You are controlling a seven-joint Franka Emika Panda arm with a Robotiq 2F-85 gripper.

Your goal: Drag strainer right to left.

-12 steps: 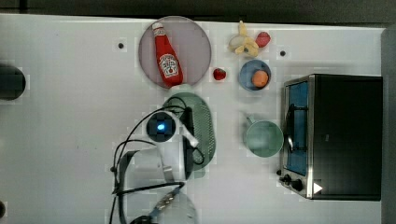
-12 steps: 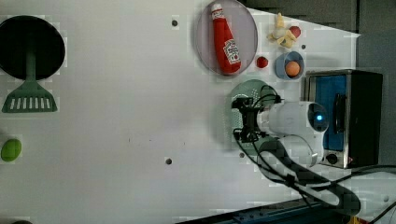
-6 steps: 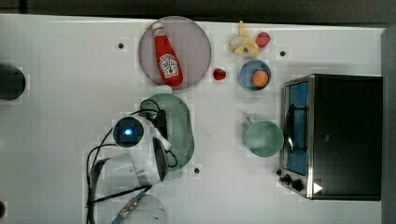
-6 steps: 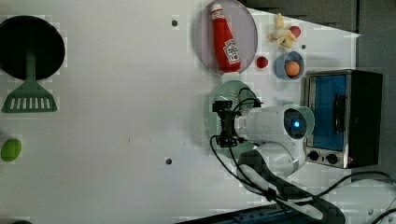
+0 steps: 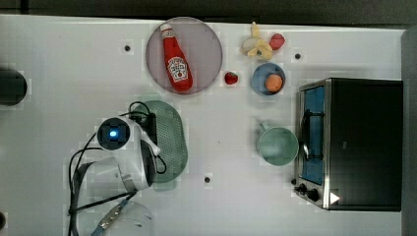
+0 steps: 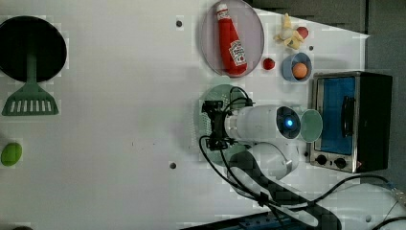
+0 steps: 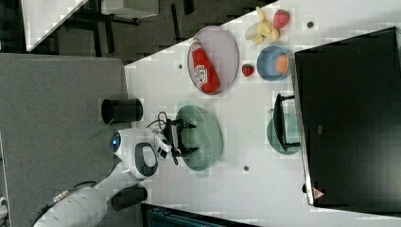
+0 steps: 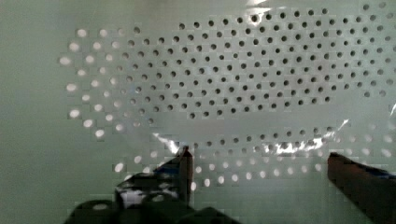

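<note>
Reaching into your strainer point(image 5: 172, 140), the gripper point(image 8: 259, 170) rests with fingers spread apart above the perforated bottom.

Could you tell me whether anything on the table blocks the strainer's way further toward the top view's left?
Nothing visible does. The gripper is already down inside the strainer, and the table toward the top view's left of it is bare. The only things there, two dark objects at the edge, sit above and below that line.
</note>
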